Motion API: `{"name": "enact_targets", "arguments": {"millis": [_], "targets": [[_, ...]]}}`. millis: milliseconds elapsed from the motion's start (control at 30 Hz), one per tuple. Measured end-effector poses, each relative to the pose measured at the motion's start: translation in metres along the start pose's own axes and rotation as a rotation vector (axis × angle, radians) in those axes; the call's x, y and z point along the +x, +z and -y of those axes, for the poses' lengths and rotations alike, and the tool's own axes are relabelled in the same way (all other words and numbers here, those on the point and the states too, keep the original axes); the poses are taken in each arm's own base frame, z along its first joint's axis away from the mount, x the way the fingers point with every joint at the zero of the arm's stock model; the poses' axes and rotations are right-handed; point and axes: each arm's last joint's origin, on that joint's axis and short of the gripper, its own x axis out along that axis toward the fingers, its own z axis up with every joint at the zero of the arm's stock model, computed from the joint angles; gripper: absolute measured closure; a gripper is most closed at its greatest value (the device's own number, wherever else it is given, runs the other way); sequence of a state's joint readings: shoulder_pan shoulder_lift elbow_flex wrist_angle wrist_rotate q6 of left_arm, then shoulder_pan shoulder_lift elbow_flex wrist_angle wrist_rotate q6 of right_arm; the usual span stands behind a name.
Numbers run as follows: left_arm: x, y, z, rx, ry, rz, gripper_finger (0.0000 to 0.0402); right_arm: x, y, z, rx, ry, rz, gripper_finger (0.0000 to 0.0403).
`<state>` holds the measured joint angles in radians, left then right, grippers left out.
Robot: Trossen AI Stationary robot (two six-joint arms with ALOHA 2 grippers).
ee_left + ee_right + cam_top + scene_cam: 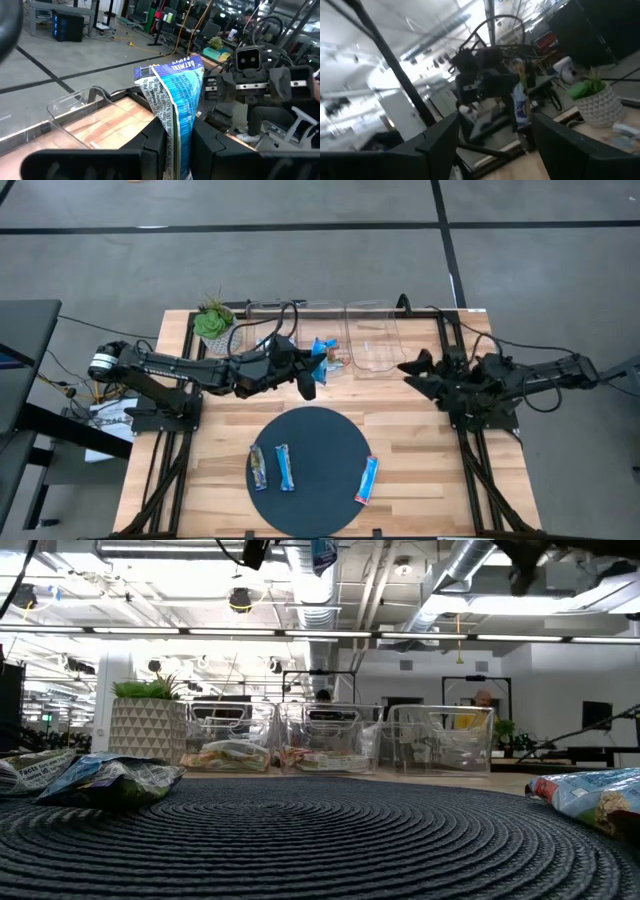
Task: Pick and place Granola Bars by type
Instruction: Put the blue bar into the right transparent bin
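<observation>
My left gripper (308,372) reaches in from the table's left and is shut on a bright blue granola bar (176,95), held high above the table by the near side of the clear bins (372,338). Three more bars lie on the round dark mat (320,430): a multicoloured one (258,468), a blue one (285,468) and another blue one (367,478). My right gripper (412,370) hangs open and empty at the table's right; it also shows in its own wrist view (502,145). My left gripper pinches one end of the blue bar's wrapper (176,131) between its two fingers (156,145). The fingers lie level, coming from the table's left. The rest of the bar sticks out past the fingertips, crumpled, lifted clear of table and bins.
Three clear bins stand in a row along the far edge; two hold bars (230,752) (322,752), the rightmost (440,738) shows none. A potted plant (213,320) stands at the far left. Bare wood (420,450) lies to the mat's right.
</observation>
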<state>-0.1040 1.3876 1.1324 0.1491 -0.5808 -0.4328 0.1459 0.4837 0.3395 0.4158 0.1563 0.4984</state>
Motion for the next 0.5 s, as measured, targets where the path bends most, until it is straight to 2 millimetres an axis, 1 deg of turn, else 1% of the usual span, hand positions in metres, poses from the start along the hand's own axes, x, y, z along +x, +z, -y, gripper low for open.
{"name": "enact_targets", "arguments": {"millis": [267, 367, 500], "targets": [[0.000, 0.005, 0.003, -0.016, -0.055, 0.035, 0.0350, 0.052, 0.008, -0.010, -0.168, -0.058, -0.099, 0.0159], [0.000, 0.007, 0.004, -0.024, -0.063, 0.047, 0.0350, 0.068, 0.006, -0.009, -0.180, -0.079, -0.133, 0.0159], [0.000, 0.007, 0.005, -0.026, -0.082, 0.045, 0.0350, 0.087, 0.005, -0.007, -0.181, -0.039, -0.187, 0.0159]]}}
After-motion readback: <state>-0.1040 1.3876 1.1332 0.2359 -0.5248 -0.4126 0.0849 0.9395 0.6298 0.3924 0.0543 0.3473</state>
